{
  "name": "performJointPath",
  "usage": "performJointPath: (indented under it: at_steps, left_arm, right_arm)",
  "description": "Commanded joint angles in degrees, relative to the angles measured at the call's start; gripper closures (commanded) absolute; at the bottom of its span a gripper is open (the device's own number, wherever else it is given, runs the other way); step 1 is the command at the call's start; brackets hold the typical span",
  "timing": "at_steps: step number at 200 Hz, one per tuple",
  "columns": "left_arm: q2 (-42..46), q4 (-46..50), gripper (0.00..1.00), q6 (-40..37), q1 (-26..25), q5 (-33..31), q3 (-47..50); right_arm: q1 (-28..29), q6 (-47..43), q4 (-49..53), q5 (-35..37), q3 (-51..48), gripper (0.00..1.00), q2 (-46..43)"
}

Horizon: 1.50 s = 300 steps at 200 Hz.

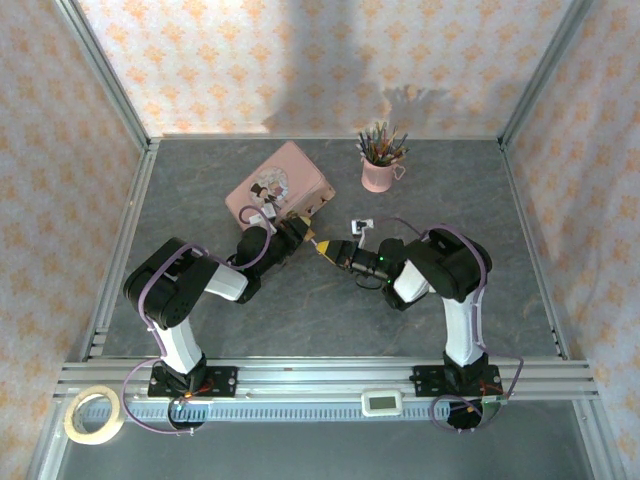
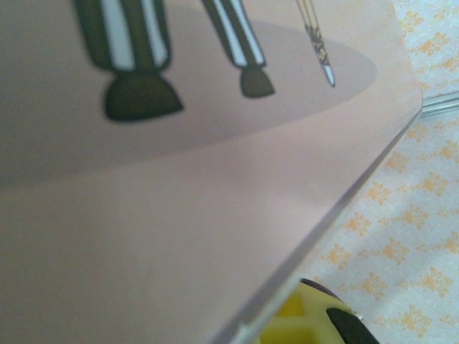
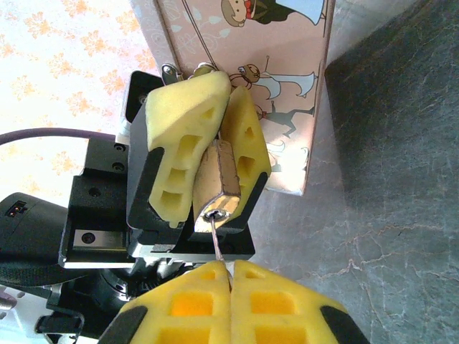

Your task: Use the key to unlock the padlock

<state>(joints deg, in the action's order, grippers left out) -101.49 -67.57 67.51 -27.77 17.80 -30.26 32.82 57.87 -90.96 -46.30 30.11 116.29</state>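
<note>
Right wrist, frame centre: padlock (image 3: 219, 179), likely light and slick, clamped across its body by left gripper (image 3: 226, 97); right gripper (image 3: 231, 266) pinches thin key (image 3: 216, 240).

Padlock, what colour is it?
The padlock is brass-gold; the right wrist view shows it best.

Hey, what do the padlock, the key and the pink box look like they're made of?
The padlock looks like brass: dull gold-brown metal with a brushed sheen. The key is thin grey metal, probably steel, with a faint glint. The pink tin is likely printed sheet metal, given its crisp edges and smooth cartoon print, though coated card cannot be ruled out.
</note>
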Motion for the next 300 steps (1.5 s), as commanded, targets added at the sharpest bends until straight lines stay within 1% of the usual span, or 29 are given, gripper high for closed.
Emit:
performJointPath:
  at_steps: [1,57,87,117,154,180,233,275,300]
  left_arm:
    - [0.93,-6.02,1.0,0.79,-0.62,0.39,0.29]
    - [0.76,-6.47,1.0,1.05,-0.99,0.48,0.37]
    - [0.65,-7.06,1.0,1.47,-1.24,0.74,0.64]
    - [0.66,-8.01,1.0,2.09,-1.52,0.68,1.25]
    - [0.68,-8.5,1.0,2.37,-1.93,0.98,1.0]
    - [0.54,-8.46,1.0,2.21,-2.39,1.23,0.49]
    - [0.77,-7.3,1.0,1.85,-3.69,1.11,0.27]
    - [1.08,-8.1,1.0,2.81,-3.7,1.34,0.99]
    - [1.61,-7.82,1.0,2.88,-3.78,1.38,1.08]
  right_arm:
    - [-0.2,-0.08,-10.36,0.16,0.98,1.0,-0.25]
    - [0.08,1.95,-12.35,0.43,2.29,1.0,0.63]
    - [-0.39,7.26,-12.63,2.88,3.06,1.0,1.01]
    - [-0.45,12.65,-16.11,4.57,4.16,1.0,1.35]
    - [-0.4,15.25,-13.46,6.03,4.75,1.0,0.91]
    - [-0.28,17.3,-14.91,7.78,4.45,1.0,0.77]
    - [0.4,12.16,-8.17,9.76,5.84,1.0,-0.54]
    - [0.4,2.47,-0.03,9.97,6.49,1.0,-1.5]
    - [0.47,2.34,0.92,10.74,6.73,1.0,-1.82]
